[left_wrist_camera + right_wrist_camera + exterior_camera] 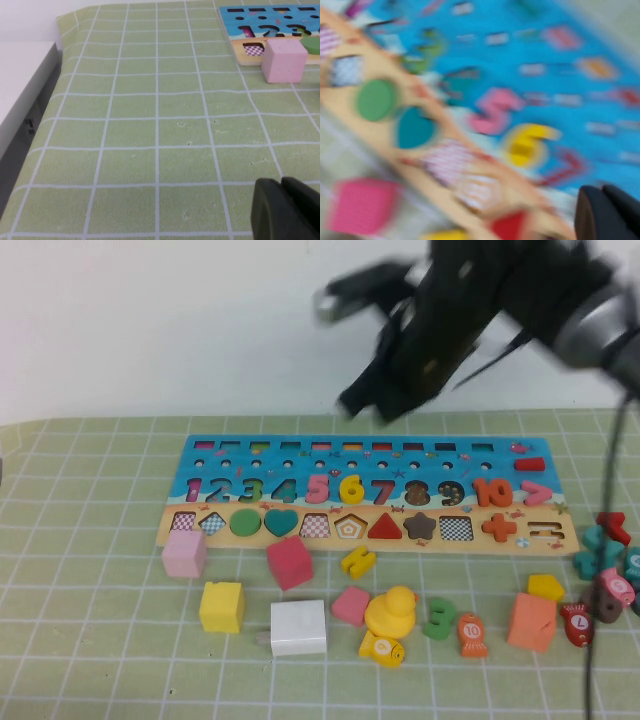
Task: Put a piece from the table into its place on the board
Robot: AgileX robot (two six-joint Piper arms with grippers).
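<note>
Clerk: Piece (351,488), one, bright-yellow numeral 6. Location: on the board (300,453), in the blue number row, between the pink 5 (318,487) and the red 7 (383,489). It appears to sit flat in its own recess, not loose on the counter (100,570).

Checker: Orientation?

Clerk: It reads upright from the robot's side, loop toward the tan shape strip and tail toward the far edge. Its long axis runs across the board's short way, square to the row of digits. No tilt can be made out.

Checker: Nearest gripper?

Clerk: Right gripper (605,210). In the high view its arm hangs in the air beyond the board's far edge, well above the digits. The piece lies below it and toward the robot's side. The right wrist view looks down on the 5 and the 6. Its two dark fingers lie together, with nothing between them and apart from the piece.

Checker: Left gripper?

Clerk: Left gripper (287,212), fingers pressed together on nothing. It is well above bare counter, off the board's left end. The pink cube (284,60) lies between it and the board, and the piece is well away. It looks parked.

Checker: Bearing on the next move?

Clerk: In my judgement the placing is done. What remains is for the right arm to draw clear up and back, and the piece needs no turning.
</note>
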